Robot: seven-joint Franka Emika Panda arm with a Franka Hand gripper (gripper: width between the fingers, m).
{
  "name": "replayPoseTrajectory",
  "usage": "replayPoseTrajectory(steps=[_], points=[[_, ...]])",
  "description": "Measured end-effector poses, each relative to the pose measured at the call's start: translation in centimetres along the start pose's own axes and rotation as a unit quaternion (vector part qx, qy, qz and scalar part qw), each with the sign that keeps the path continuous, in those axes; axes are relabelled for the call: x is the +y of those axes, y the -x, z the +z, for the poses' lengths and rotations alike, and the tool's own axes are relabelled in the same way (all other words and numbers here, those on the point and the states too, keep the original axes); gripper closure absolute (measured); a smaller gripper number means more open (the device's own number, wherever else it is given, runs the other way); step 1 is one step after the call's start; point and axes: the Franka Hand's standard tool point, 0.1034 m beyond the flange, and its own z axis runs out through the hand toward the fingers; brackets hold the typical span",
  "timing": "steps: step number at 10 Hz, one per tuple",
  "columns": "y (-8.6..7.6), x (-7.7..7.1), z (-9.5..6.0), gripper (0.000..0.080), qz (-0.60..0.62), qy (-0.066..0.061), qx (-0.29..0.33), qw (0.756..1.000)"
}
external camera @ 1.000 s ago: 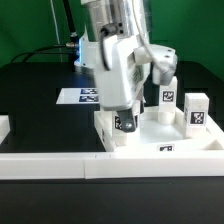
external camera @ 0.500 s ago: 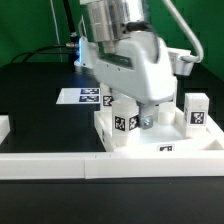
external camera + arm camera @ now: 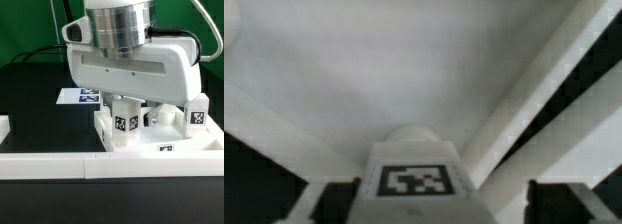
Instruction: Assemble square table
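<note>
Looking from outside, the square tabletop (image 3: 160, 145) lies on the black desk (image 3: 30, 100) against the white border rail (image 3: 60, 162), probably to brace it, with tagged legs (image 3: 198, 113) upright in its sockets. In the wrist view, the hand (image 3: 416, 190) straddles one leg (image 3: 416, 165) over the slab, fingers (image 3: 331, 200) flanking it, though contact is too unclear to judge whether it grips

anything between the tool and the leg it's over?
Nothing visible. In the wrist view the tagged leg sits directly between the tool's fingers, with only the tabletop slab behind it. In the exterior view the leg and fingers show below the tool's body.
</note>
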Motion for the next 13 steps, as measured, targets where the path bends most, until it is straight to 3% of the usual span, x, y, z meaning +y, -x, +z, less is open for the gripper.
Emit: replayPoseTrajectory(steps=[4, 7, 9, 11, 13], points=[[0.0, -0.1, 0.0, 0.0509, 0.164, -0.003, -0.001, 0.987], [-0.5, -0.2, -0.1, 0.0509, 0.382, -0.006, 0.0, 0.924], [-0.7, -1.2, -0.1, 0.0509, 0.518, -0.034, 0.008, 0.854], [-0.9, -1.4, -0.1, 0.0509, 0.566, -0.041, 0.012, 0.823], [-1.2, -1.4, -0.2, 0.0509, 0.641, -0.048, 0.01, 0.766]])
